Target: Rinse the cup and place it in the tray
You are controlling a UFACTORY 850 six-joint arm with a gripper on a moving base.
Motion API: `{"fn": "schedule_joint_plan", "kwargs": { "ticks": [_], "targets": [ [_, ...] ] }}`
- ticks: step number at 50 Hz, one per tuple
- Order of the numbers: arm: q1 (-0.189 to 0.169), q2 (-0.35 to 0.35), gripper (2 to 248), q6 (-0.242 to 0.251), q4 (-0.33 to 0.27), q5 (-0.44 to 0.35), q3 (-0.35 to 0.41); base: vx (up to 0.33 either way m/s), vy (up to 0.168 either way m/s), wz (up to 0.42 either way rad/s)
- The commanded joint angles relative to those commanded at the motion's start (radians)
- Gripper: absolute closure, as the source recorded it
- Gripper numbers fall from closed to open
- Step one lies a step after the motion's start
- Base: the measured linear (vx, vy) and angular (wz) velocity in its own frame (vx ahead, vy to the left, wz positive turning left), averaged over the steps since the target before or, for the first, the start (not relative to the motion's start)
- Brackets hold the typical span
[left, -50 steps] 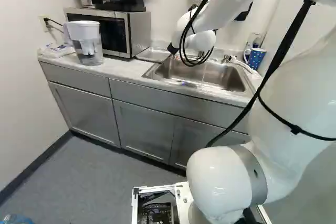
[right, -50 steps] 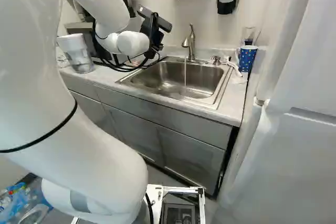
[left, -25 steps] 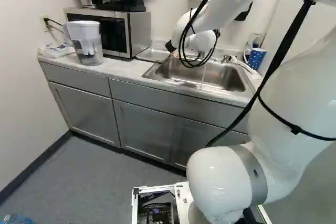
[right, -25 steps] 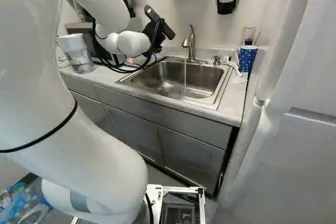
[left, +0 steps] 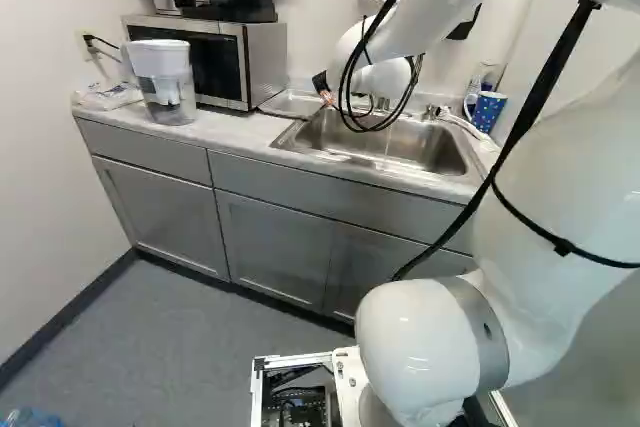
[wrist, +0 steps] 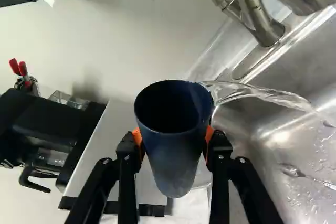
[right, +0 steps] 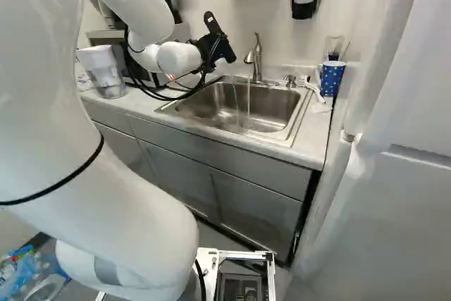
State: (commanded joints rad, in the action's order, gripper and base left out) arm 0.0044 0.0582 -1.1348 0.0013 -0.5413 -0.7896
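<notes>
Dark cup [wrist: 173, 135] in the jaws, seemingly over sink edge [right: 168, 106], apart from faucet [right: 257, 60].

No text, label, brand, number or sign can be read in any of the three views.
</notes>
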Motion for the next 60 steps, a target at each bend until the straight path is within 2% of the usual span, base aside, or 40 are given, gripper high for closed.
{"fn": "schedule_joint_plan", "kwargs": {
  "ticks": [60],
  "targets": [
    [0.000, 0.000, 125, -0.631, 0.000, 0.000, 0.000, 0.000, 0.000, 0.000]
  ]
}}
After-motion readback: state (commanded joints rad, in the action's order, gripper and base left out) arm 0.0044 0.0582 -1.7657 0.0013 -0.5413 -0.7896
